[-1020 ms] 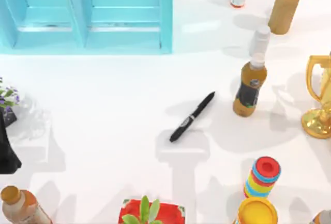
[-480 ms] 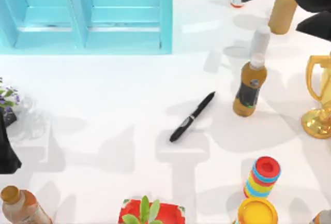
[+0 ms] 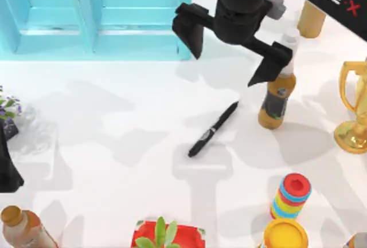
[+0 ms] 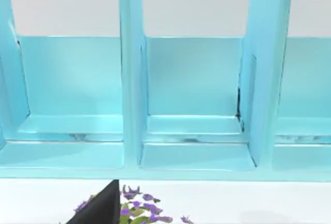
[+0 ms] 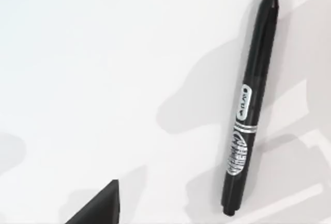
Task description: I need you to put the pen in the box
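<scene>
The pen (image 3: 213, 129) lies flat on the white table (image 3: 114, 145), slanted, free of any grip, its tip end pointing toward the brown bottle (image 3: 276, 99) that stands just beside that end; in the right wrist view the pen (image 5: 251, 105) sits alone on bare tabletop, pale markings facing up, so it should be easy to pinch across the barrel. Beyond the pen, toward the far edge of the table, the right gripper (image 3: 232, 44) hangs above the surface with its two fingers spread wide, holding nothing; I judge it is lined up for a descent onto the pen, the spread leaving room to straddle the slim barrel. The bottle beside the pen's tip is the nearest thing a finger could knock. Farther from the pen, at the table's far left, stands the box (image 3: 92, 16), its compartments open and ready to receive it; the left wrist view looks straight into the box (image 4: 196, 105) past its dividers. The left arm sits parked well away from the pen at the table's left edge, and I cannot tell how its fingers stand
</scene>
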